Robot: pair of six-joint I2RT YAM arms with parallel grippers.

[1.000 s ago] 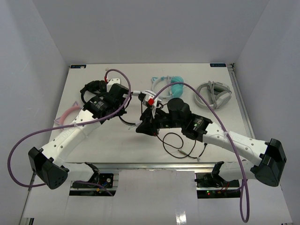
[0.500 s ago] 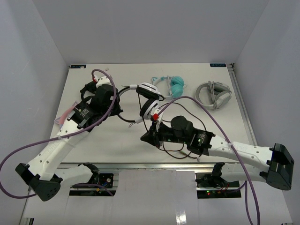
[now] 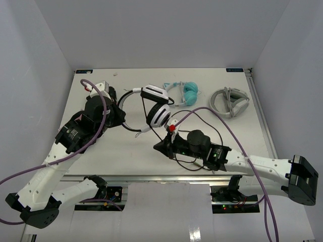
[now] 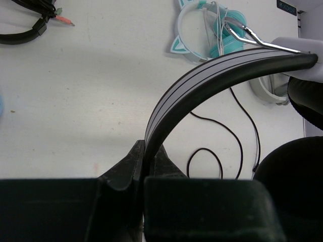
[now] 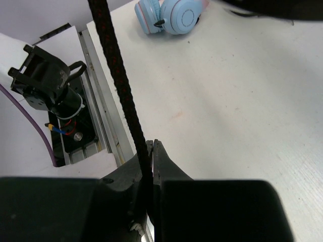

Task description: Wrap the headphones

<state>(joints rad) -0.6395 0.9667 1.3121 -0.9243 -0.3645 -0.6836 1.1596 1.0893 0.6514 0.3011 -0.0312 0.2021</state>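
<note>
The white over-ear headphones with black trim and ringed cups [image 3: 160,115] hang over the middle of the white bench [image 3: 123,151], towards its far edge, with the left gripper [image 4: 144,164] clamped tight on their headband [image 4: 202,75]. The right gripper [image 5: 150,159], nearer the near edge, pinches the thin black cable [image 5: 117,70]. Winding seems barely begun. Next, the right arm must carry the cable round the headphones, keeping tension.

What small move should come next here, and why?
Probably the right gripper should carry the cable over the headband to start one turn. The left gripper is shut on the headband, the right is shut on the cable, and slack cable lies in loops on the table.
</note>
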